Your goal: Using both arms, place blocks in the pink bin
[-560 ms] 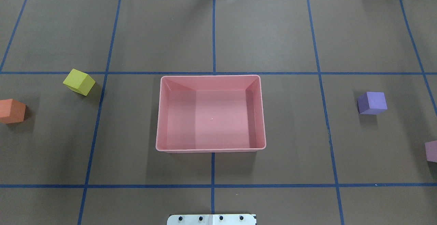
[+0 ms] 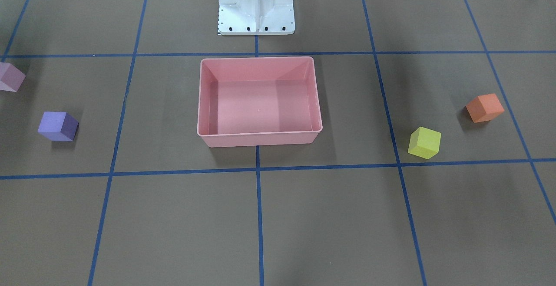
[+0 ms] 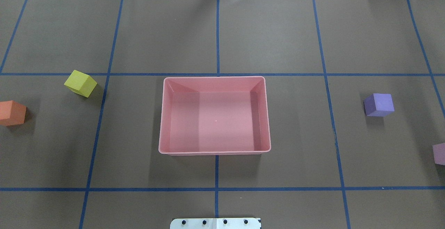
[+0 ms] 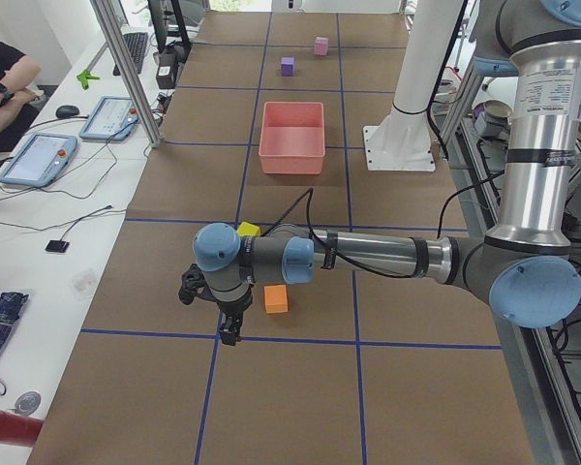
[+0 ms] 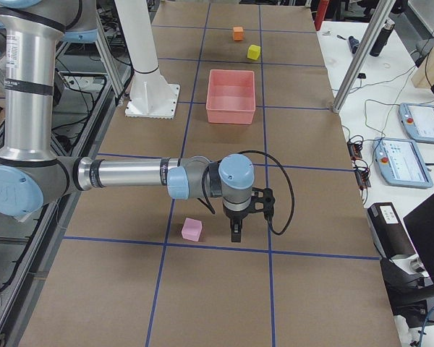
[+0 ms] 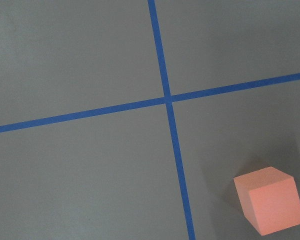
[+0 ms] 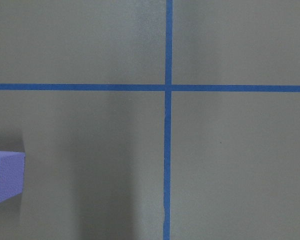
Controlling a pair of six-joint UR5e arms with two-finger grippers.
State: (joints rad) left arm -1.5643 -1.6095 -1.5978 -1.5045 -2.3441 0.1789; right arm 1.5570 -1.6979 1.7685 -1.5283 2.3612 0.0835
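The left claw (image 4: 229,333) hangs beside the small orange foam cube (image 4: 276,298), lower middle; apart or together, I cannot tell. Descending off-centre could knock the cube away.

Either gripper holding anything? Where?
Nothing: orange block, yellow-green block, purple block, pale pink block all sit on the table, apart from left gripper and right gripper.

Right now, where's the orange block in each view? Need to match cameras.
Front-facing: orange block at far right, mid-height.
Overhead: left edge, mid-height.
Exterior left: centre, below mid-height.
Exterior right: top centre, far end.
Left wrist: bottom right corner.
Right wrist: not in it.
Landmark: the pink bin shows in all four exterior views; the block lies on its robot-left side, past the yellow-green block.
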